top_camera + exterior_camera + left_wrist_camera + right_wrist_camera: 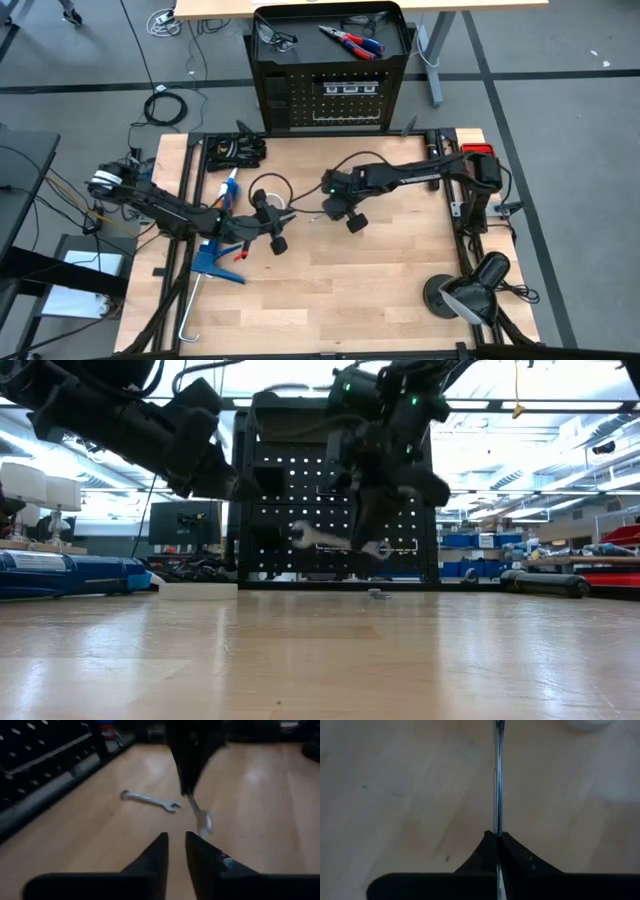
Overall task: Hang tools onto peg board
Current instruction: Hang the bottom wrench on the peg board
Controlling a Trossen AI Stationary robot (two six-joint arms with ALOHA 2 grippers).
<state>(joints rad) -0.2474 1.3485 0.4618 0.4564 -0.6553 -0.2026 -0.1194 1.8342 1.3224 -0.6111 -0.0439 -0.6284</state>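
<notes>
Observer: Right claw (pixel 498 836) is clenched on a silver wrench (pixel 498 780). The fingers pinch the flat faces, so only the thin edge shows ahead of them.

Checker: Why that grip?

Observer: My reading: pinching one end leaves the other end free to meet a peg. In the low view the wrench (pixel 335 540) lies crosswise below the claw, clear of the table (pixel 320 660), with the peg board (pixel 300 480) behind it.

Checker: Left claw?

Observer: Left claw (pixel 176 837) is released, fingers a little apart, nothing between them. It points at the hanging wrench, which sits just ahead of its tips.

Checker: Other tools?

Observer: A second wrench (pixel 150 801) lies flat on the table beyond the left claw. Pliers (pixel 350 40) and safety glasses (pixel 275 38) rest on the board's top tray, well beyond both claws.

Checker: Progress?

Observer: Judged early; I see no tool hung.
</notes>
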